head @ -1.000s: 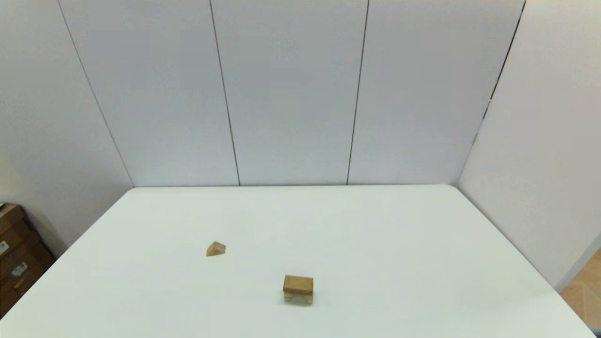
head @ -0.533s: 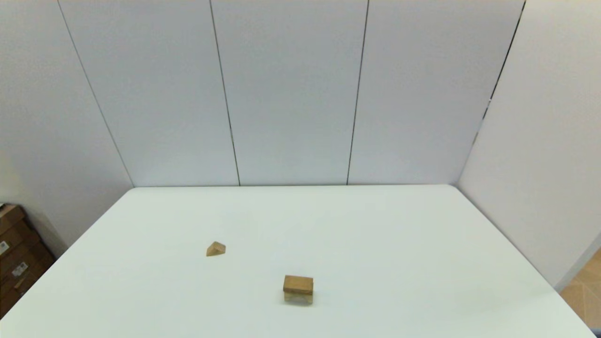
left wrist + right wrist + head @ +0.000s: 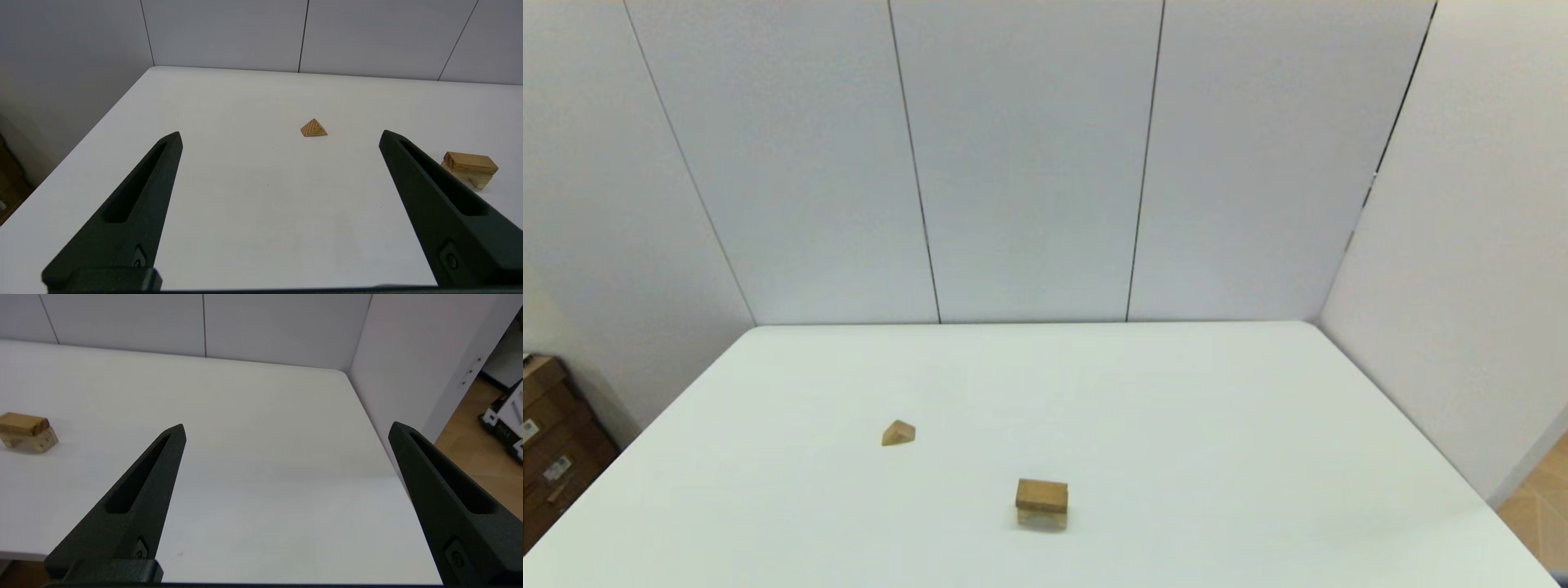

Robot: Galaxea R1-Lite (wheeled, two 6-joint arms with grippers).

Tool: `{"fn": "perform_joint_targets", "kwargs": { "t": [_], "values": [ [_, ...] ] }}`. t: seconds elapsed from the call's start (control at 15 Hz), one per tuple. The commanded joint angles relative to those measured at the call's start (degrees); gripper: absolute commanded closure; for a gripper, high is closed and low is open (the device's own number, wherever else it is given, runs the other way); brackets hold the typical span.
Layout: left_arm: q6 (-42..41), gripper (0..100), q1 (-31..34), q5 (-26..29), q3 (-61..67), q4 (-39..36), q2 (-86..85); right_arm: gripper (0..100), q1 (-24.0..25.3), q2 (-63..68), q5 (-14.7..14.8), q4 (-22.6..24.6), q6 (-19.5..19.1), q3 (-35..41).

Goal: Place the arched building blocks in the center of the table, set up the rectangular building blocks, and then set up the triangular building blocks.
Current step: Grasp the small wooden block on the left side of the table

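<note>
Cardboard boxes [image 3: 551,445] sit on the floor off my left, past the table's left edge. My left gripper [image 3: 280,136] hangs above the near left part of the white table [image 3: 1217,425], out of the head view; its jaws are spread wide and grasp nothing, with bare tabletop between the two black fingers [image 3: 139,196]. Beyond that gap, well apart from my fingertips, the triangular building block [image 3: 898,433] rests on its base on the left half of the table, ridge up, and its striped end grain faces my left wrist camera [image 3: 314,128].

Right of it and nearer to me, about midway across the table, the arched building block [image 3: 1041,518] stands on its two short legs. The rectangular building block [image 3: 1041,495] lies flat on top of the arched one, touching it and covering its upper face. From my left wrist the pair shows just past my fingertip, the darker plank [image 3: 470,163] above the paler notched block [image 3: 474,177].

Farther right, my right gripper [image 3: 286,430] hovers over the near right part of the table, also out of the head view, jaws likewise released and wide apart. The stacked pair lies well off to its side [image 3: 24,423]. Bare white surface stretches to the table's far right corner, with wall panels [image 3: 1029,155] behind.
</note>
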State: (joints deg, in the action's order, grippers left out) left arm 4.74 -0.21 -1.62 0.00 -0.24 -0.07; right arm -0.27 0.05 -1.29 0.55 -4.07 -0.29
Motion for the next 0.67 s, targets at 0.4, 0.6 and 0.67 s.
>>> {"fn": "perform_joint_targets", "kwargs": {
  "t": [0.4,0.6,0.67],
  "values": [
    [0.09,0,0.03,-0.05,0.00,-0.02,0.07,0,0.00,-0.05,2.70,0.33,8.11,0.29],
    [0.09,0,0.03,-0.05,0.00,-0.02,0.07,0,0.00,-0.05,2.70,0.33,8.11,0.29],
    [0.09,0,0.03,-0.05,0.00,-0.02,0.07,0,0.00,-0.05,2.70,0.33,8.11,0.29]
  ]
}}
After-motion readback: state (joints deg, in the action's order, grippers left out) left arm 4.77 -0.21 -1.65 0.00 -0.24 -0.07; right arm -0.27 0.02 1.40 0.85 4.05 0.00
